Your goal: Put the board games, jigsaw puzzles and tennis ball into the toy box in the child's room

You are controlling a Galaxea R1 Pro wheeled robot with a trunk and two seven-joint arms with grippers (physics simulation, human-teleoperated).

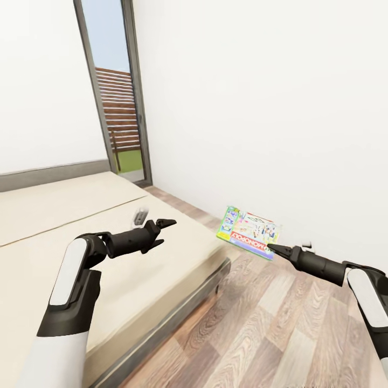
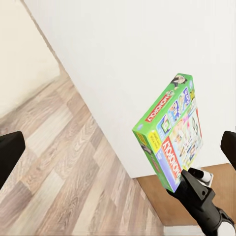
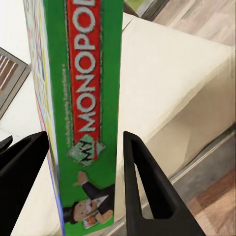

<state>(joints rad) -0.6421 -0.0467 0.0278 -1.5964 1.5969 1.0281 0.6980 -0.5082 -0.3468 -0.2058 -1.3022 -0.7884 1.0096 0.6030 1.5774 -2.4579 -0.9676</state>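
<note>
A Monopoly board game, a flat white-green box with a red banner, hangs in the air above the wood floor close to the white wall. My right gripper is shut on its near edge; in the right wrist view the box stands on edge between the two black fingers. My left gripper hovers open and empty over the beige bed, pointing toward the box. The toy box and the table are out of view.
The bed's grey-brown frame runs diagonally along the light wood-plank floor. A tall dark-framed window stands behind the bed's far corner. A white wall closes the right side.
</note>
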